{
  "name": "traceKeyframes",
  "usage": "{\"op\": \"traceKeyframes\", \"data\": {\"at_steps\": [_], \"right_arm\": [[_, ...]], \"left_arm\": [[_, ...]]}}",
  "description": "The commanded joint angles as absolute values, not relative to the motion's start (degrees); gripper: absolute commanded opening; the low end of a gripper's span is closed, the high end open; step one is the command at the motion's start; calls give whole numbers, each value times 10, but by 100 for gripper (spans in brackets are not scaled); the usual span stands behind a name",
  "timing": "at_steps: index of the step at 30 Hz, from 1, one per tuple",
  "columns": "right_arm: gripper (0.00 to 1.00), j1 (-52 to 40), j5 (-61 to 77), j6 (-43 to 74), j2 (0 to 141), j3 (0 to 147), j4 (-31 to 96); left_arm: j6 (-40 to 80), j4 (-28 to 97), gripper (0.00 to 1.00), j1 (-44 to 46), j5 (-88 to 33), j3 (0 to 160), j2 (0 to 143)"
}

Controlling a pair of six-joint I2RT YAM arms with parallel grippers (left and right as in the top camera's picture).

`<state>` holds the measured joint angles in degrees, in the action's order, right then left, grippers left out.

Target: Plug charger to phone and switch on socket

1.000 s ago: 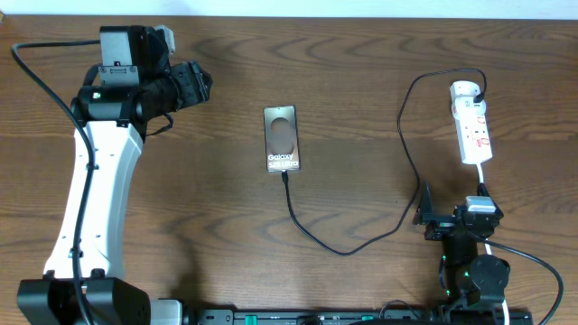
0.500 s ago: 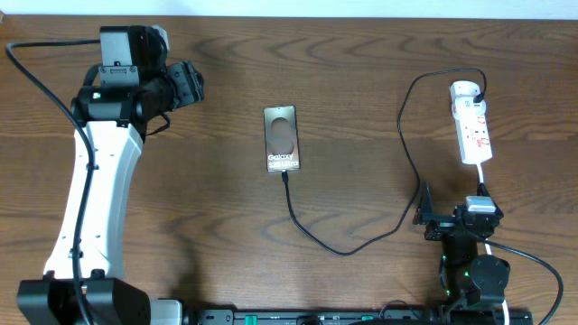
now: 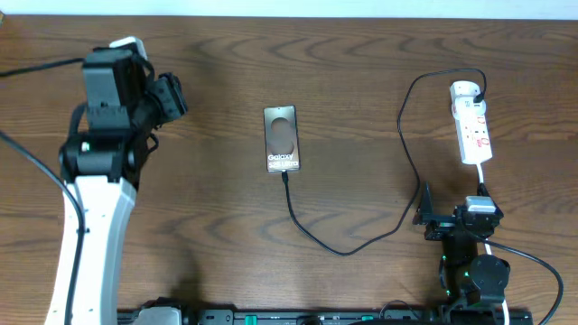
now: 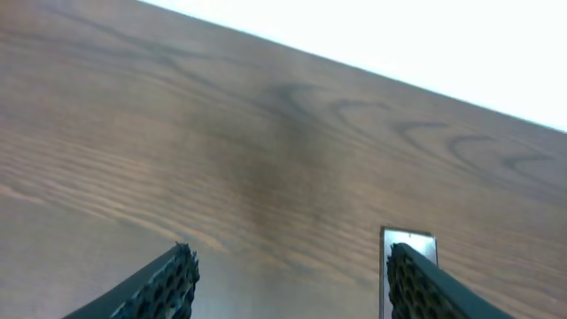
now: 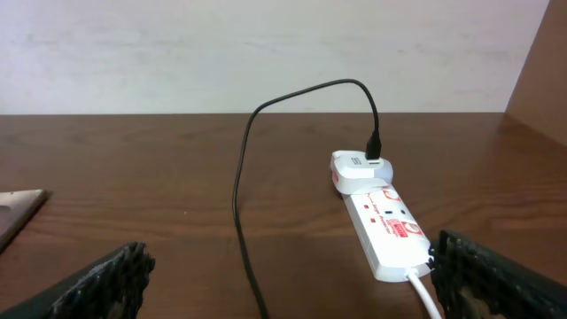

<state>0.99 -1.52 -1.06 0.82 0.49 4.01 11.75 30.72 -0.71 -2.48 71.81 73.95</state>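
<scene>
Left arm reaches up the bench's left side, its end effector (image 4: 288,261) near the far-left corner, jaws parted and empty, pointing toward the far edge, left of the phone (image 3: 281,138) at mid-bench. Right arm sits folded at the near-right edge, end effector (image 5: 291,248) spread wide, empty. The charger (image 3: 343,248) runs from the phone's near end to the socket (image 3: 472,126) by the right edge.

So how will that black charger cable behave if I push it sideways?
Probably floppy: the charger cable lies in loose curves on the table. Likely light, since it looks thin. A push may also tug the phone, as the tip meets its lower edge.
</scene>
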Motion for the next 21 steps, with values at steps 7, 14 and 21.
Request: {"op": "traceKeyframes", "data": {"at_steps": [7, 14, 21], "right_arm": [[99, 6, -18, -7, 3, 3, 41], [99, 6, -18, -7, 3, 3, 41], [99, 6, -18, -7, 3, 3, 41]], "left_arm": [[68, 173, 66, -10, -8, 573, 632], [23, 89, 66, -10, -8, 461, 546], [-6, 30, 66, -10, -8, 331, 429]]}}
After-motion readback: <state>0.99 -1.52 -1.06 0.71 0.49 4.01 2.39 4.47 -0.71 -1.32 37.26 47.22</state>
